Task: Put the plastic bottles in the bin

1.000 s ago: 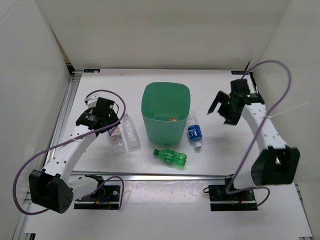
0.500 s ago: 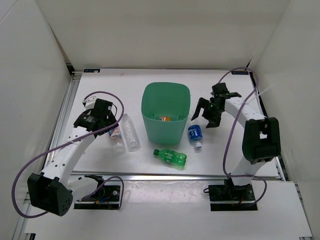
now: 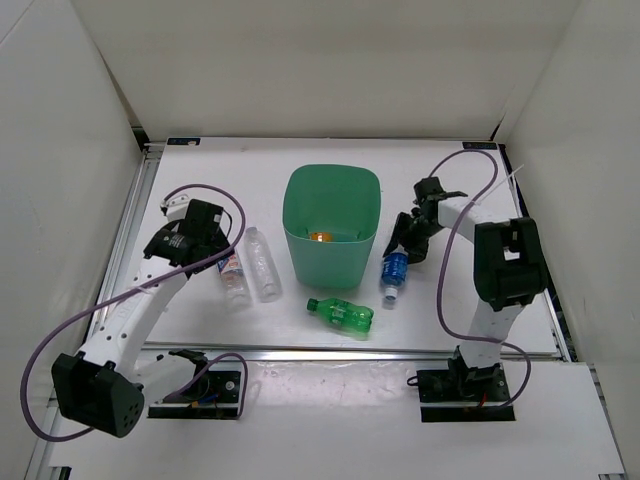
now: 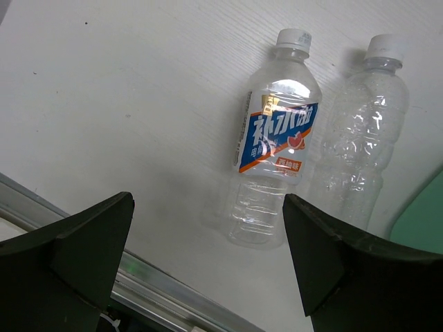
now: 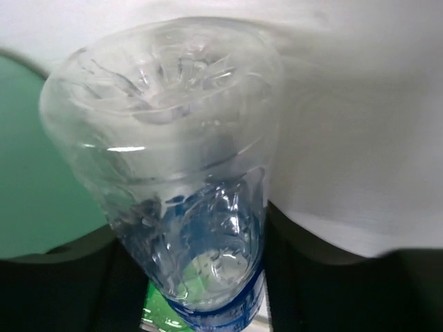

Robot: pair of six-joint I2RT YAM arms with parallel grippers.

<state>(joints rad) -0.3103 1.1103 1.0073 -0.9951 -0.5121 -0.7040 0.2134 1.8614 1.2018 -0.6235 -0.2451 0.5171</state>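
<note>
White table (image 3: 250, 165), walled on three sides. Bin (image 3: 332, 175) upright at mid-table, mouth open upward.

Left of the bin, left gripper (image 3: 195, 238) hovering over the table, fingers spread wide, nothing between them. Right of the bin, right gripper (image 3: 405, 235) clamped on the base end of the blue bottle (image 3: 393, 272), cap pointing near. Lifted or resting on the table: hard to tell from these views.

Under the left gripper, two clear bottles lying side by side between it and the bin: labelled bottle (image 4: 273, 159) to the left, plain bottle (image 4: 360, 138) just right of it, perhaps touching.

Green bottle (image 3: 342, 314) on its side just near of the bin, well apart from both grippers.

Orange bottle (image 3: 320, 237) down inside the bin, only partly seen.
</note>
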